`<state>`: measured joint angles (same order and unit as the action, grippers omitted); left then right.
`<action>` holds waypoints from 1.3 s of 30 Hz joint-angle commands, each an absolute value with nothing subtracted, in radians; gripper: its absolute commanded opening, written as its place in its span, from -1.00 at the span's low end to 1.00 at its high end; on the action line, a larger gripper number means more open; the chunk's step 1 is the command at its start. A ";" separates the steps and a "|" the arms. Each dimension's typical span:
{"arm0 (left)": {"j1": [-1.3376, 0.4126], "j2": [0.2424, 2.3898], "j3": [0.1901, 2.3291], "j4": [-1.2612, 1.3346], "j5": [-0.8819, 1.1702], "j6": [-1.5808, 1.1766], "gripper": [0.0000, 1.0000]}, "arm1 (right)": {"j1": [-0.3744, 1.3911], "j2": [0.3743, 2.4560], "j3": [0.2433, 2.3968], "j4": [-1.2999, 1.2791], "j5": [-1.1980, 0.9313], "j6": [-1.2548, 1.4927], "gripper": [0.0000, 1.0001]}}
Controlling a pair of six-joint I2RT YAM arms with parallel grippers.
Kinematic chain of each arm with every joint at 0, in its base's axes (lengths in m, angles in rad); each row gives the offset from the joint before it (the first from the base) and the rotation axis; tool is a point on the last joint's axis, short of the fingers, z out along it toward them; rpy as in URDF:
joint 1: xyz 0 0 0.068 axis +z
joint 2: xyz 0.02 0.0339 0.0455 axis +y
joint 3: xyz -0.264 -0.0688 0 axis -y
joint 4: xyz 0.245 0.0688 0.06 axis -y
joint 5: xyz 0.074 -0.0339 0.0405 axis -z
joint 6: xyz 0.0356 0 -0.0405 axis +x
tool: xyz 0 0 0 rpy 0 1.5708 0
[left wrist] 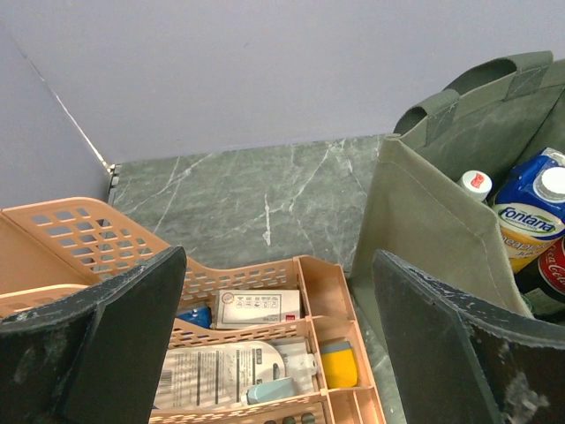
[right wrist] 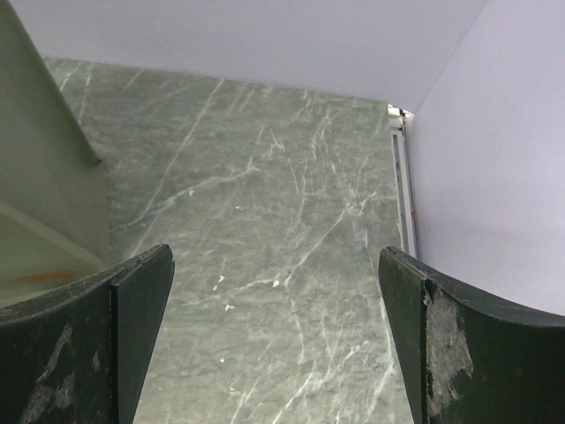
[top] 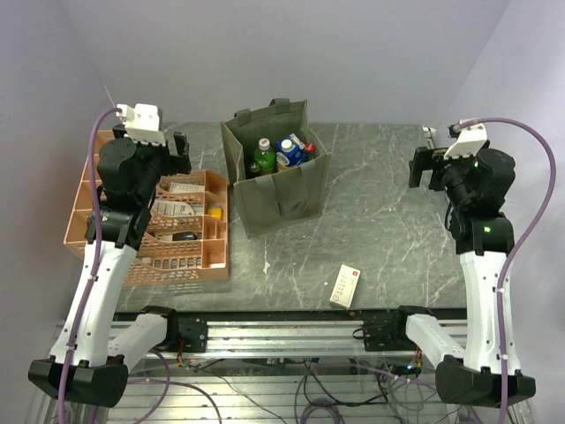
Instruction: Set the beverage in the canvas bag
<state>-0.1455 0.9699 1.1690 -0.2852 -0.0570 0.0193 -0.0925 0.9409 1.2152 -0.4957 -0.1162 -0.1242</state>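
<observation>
Inside the canvas bag [top: 281, 190] stand several beverage bottles [top: 265, 156].

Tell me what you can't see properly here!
Bottles: top view, the bag hides all but their tops.
Small box: top view, its print is too small to read.
Crate: left wrist view, the fingers cover its near part.
Right wrist view: the bag is cut off at the left edge.

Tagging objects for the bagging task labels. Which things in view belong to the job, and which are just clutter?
Job:
canvas bag
drinks already inside it: green bottle, blue Fontana carton, red-labelled bottle

Lying about:
salmon-pink lattice crate, with the white pouch and flat white carton in it
small white box on the table
</observation>
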 commanded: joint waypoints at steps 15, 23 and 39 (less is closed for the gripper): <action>-0.130 0.854 1.132 -0.294 0.001 0.024 0.92 | -0.113 0.837 1.197 -0.507 -0.158 -0.184 1.00; -0.122 0.850 1.132 -0.320 0.029 0.045 0.93 | -0.120 0.829 1.166 -0.497 -0.158 -0.200 1.00; -0.091 0.848 1.084 -0.302 0.116 0.067 0.92 | -0.123 0.790 1.118 -0.498 -0.169 -0.189 1.00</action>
